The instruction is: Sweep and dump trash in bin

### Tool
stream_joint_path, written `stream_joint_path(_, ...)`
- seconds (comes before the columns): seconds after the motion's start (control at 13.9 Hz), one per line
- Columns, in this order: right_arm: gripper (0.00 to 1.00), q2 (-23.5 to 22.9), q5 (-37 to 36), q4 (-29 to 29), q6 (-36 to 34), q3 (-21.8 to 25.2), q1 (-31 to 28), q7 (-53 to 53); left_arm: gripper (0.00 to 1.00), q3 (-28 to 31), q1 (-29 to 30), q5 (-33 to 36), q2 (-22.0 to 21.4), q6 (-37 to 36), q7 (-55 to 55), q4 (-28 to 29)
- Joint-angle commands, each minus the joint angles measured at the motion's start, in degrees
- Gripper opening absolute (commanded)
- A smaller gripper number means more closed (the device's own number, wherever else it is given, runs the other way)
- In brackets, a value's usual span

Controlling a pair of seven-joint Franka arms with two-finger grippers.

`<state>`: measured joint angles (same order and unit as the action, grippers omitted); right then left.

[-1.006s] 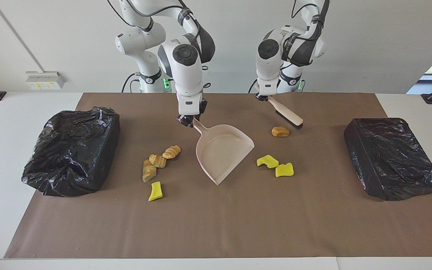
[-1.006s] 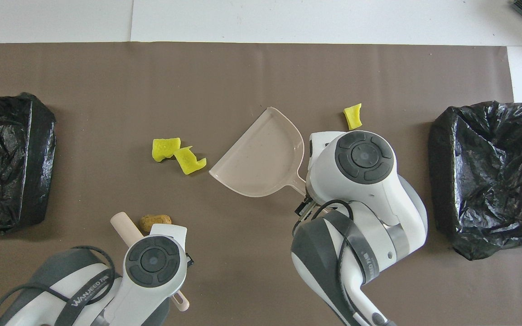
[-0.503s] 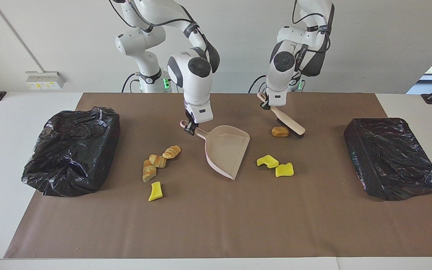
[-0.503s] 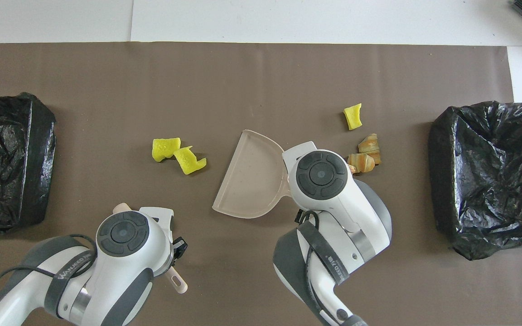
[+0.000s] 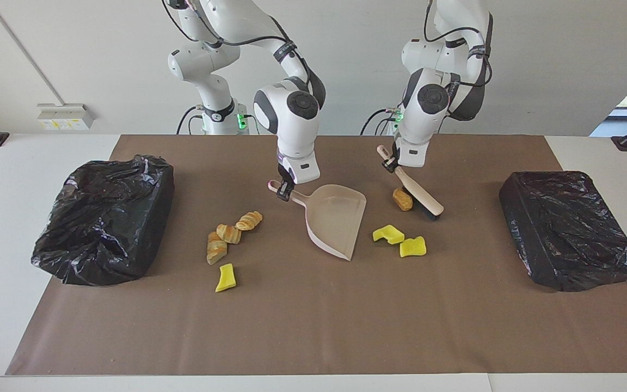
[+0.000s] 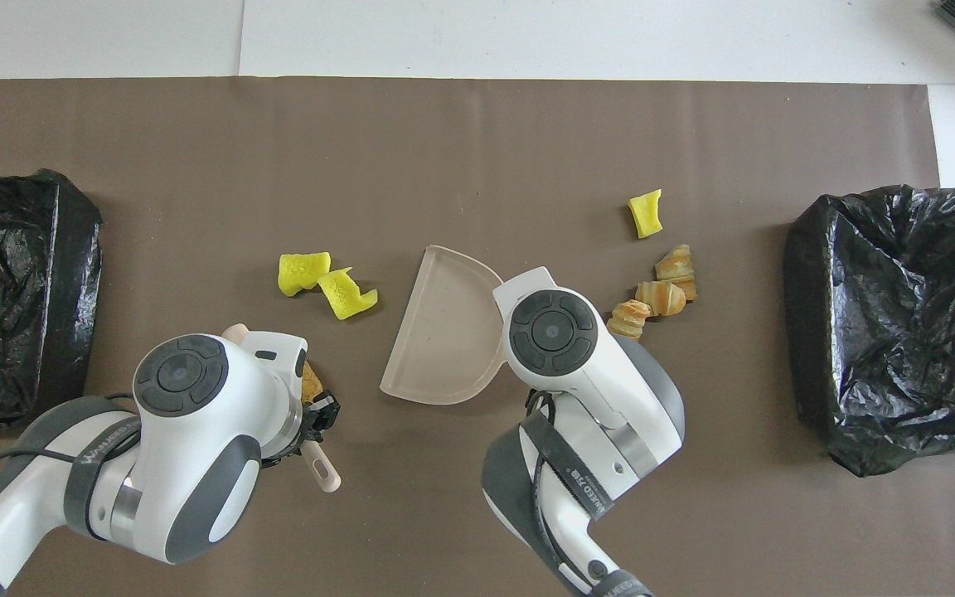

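Observation:
My right gripper (image 5: 285,191) is shut on the handle of the pale pink dustpan (image 5: 335,218), whose open mouth faces two yellow trash chunks (image 5: 388,234) (image 5: 412,246). My left gripper (image 5: 395,163) is shut on the brush (image 5: 422,198), and the brush head touches the brown bun (image 5: 402,199). Three croissants (image 5: 229,233) and a third yellow chunk (image 5: 226,277) lie toward the right arm's end. From overhead, the dustpan (image 6: 444,332) and yellow chunks (image 6: 303,272) show clearly, while the left arm covers most of the bun (image 6: 310,383).
One black-bagged bin (image 5: 104,218) stands at the right arm's end of the brown mat, and another bin (image 5: 569,228) stands at the left arm's end. The white table edge (image 5: 313,384) runs along the mat's edge farthest from the robots.
My left arm reached farther out over the mat. The dustpan turned so its mouth faces the two yellow chunks. The brush came against the bun and nudged it away from the robots.

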<state>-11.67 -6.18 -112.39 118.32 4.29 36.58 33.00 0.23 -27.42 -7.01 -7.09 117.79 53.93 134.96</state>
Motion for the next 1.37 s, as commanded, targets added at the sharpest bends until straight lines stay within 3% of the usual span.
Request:
stream_joint_path(0.0, 0.0, -0.7, -0.5, 0.7, 1.9, -0.2, -0.4, -1.7, 0.0, -0.4, -0.2, -1.3, 1.2, 1.8, -5.4, -1.1)
stream_joint_path(0.36, 0.0, -0.6, -0.4, 0.3, 1.8, -0.2, -0.4, -2.4, 0.0, -0.8, -1.9, -2.9, 4.4, 2.8, -18.3, -3.3)
stream_joint_path(0.72, 0.0, 0.2, -0.2, -0.2, -0.6, -0.2, -0.2, -5.9, 0.0, -0.8, -6.6, -5.3, 4.6, 6.6, -31.0, -3.5)
stream_joint_path(1.08, 0.0, 0.8, 2.1, -0.1, -4.1, -1.3, -0.2, -8.1, 0.0, -0.8, -11.7, -11.2, 7.5, 7.3, -33.4, -10.0)
stream_joint_path(1.29, 0.0, 0.6, 2.5, 0.1, -3.7, -1.5, -0.4, -4.8, 0.0, -0.3, -10.5, -11.1, 8.0, 6.3, -35.0, -12.4)
